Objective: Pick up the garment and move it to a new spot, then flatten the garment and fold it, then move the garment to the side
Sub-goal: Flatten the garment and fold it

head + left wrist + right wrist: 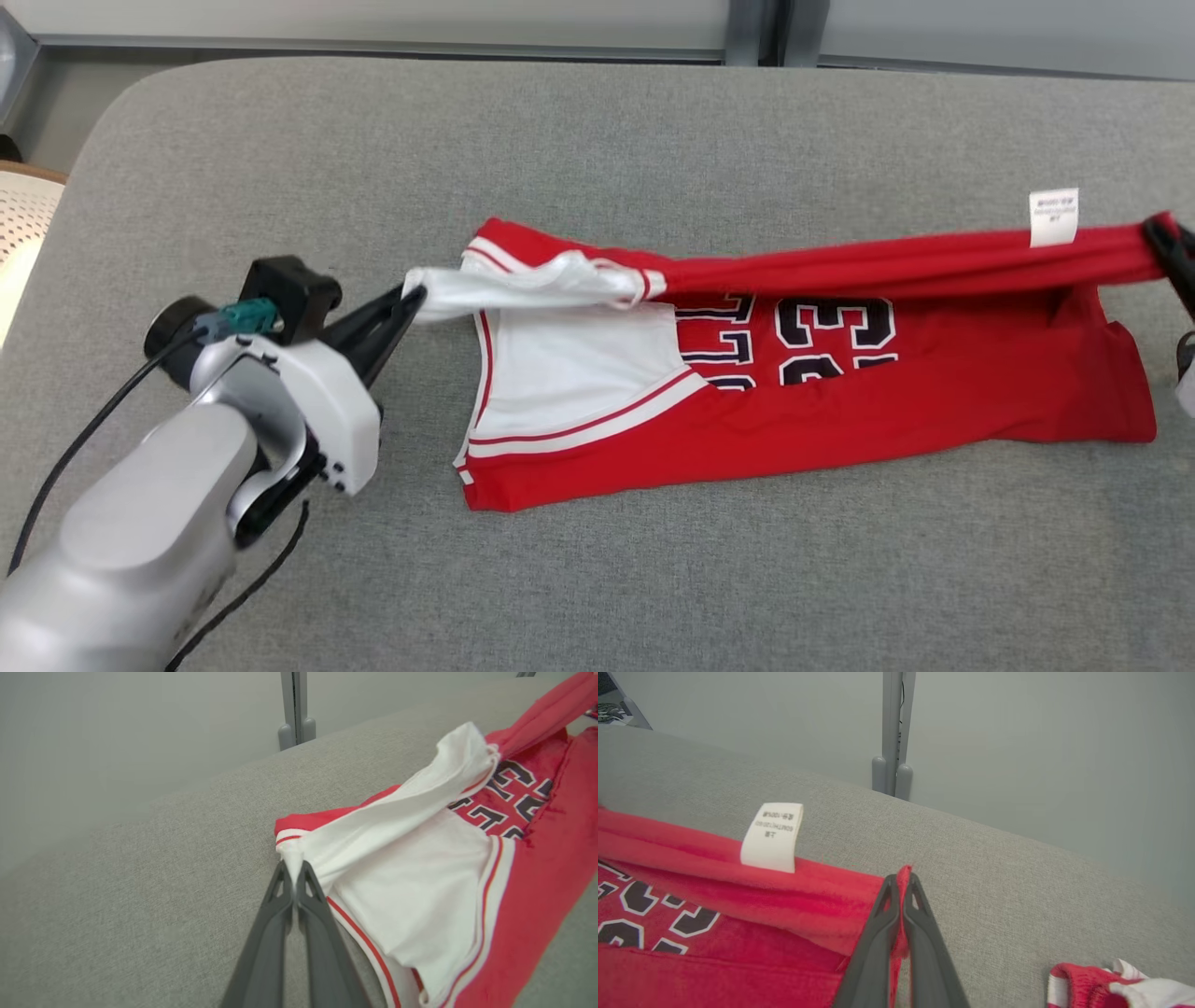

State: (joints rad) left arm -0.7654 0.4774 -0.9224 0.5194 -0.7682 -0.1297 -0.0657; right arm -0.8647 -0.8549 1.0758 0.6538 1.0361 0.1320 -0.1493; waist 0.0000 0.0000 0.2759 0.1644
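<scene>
Garment point(840, 401), red and numbered, lies mid-table point(653, 140), its long axis running 9 to 3 o'clock. We pinch its white end in our left gripper point(415, 297) at 9 and its red hem in our right gripper point(1162, 238) at 3. Count: two garments, two grippers, one label point(1053, 217).

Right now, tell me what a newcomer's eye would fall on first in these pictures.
The red jersey with dark numerals, spread across the middle of the grey padded surface, catches the eye first. Its far edge is pulled into a band between the left gripper, shut on the white end, and the right gripper, shut on the red end. A white label stands up from that band near the right gripper.
</scene>
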